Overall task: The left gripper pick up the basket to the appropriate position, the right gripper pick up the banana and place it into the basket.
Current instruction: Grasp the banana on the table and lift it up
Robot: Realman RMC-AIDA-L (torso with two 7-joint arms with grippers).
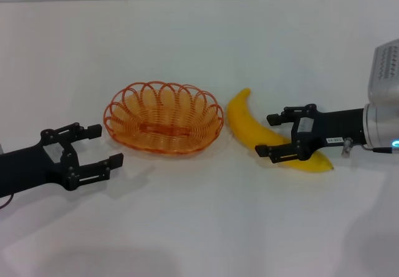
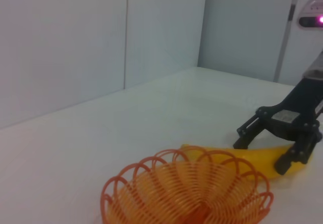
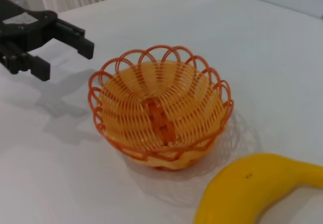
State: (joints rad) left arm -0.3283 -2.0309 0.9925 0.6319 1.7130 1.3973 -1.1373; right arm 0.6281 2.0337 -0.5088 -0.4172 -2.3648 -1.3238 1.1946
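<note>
on the white table (image 1: 199, 227) pretty much nothing is done yet: the basket (image 1: 163, 117) is empty and unheld, with the left gripper (image 1: 105, 145) spread open just beside it, while the banana (image 1: 262, 133) is straddled by the wide-open right gripper (image 1: 272, 135), not gripped
</note>
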